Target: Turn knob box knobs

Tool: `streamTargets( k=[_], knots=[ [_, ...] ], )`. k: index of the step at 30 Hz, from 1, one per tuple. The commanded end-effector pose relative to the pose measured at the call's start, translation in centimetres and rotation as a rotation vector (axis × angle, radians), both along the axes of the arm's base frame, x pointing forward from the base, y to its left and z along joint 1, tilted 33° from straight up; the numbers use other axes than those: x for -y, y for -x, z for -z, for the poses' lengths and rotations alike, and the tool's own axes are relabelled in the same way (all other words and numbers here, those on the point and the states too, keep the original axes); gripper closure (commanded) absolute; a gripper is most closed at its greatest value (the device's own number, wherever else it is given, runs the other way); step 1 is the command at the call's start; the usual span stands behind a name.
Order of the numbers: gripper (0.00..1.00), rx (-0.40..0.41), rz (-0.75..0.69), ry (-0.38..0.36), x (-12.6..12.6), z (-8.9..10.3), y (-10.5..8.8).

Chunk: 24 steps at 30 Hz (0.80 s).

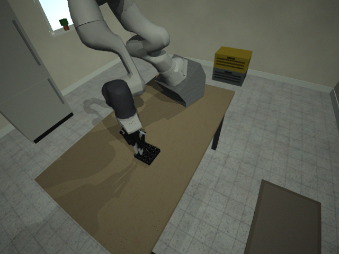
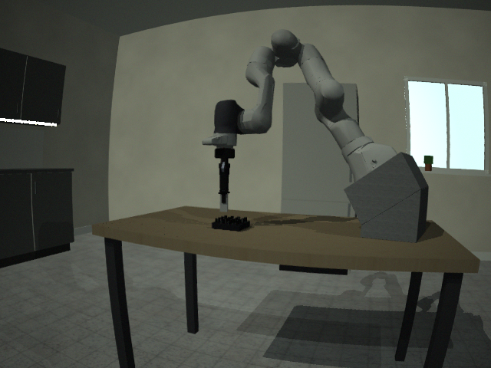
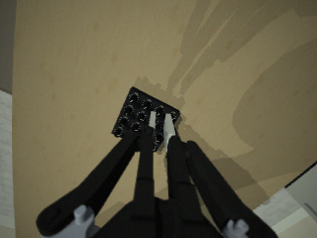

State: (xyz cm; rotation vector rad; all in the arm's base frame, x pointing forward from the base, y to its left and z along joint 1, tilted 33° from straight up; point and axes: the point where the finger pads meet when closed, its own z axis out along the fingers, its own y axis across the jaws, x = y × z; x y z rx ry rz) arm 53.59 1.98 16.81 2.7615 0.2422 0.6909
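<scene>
The knob box (image 1: 152, 155) (image 2: 235, 225) (image 3: 128, 118) is a small black square block with rows of dark knobs. It stands flat on the brown table (image 1: 175, 128) (image 2: 301, 241). My gripper (image 1: 139, 150) (image 2: 224, 208) (image 3: 159, 119) points straight down and hangs just above the box, over the knobs on its side nearest the fridge. The fingers are nearly shut, with only a narrow gap and nothing between them. They do not touch a knob. The knob names and white lines are too small to read.
The arm's grey base block (image 1: 188, 84) (image 2: 390, 199) stands at the far end of the table. A yellow and grey crate (image 1: 232, 65) is on the floor behind. A fridge (image 1: 24, 76) stands to the left and a dark low table (image 1: 284, 218) at the front right.
</scene>
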Motion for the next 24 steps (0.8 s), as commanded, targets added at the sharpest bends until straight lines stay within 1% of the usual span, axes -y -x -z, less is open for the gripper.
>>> streamTargets(
  k=[1,14,24],
  knots=[
    [0.88,0.013,0.009,-0.01,-0.07,0.16,-0.45],
    [0.88,0.013,0.009,-0.01,0.15,0.88,-0.9],
    [0.88,0.013,0.009,-0.01,0.19,1.02,-0.98]
  ],
)
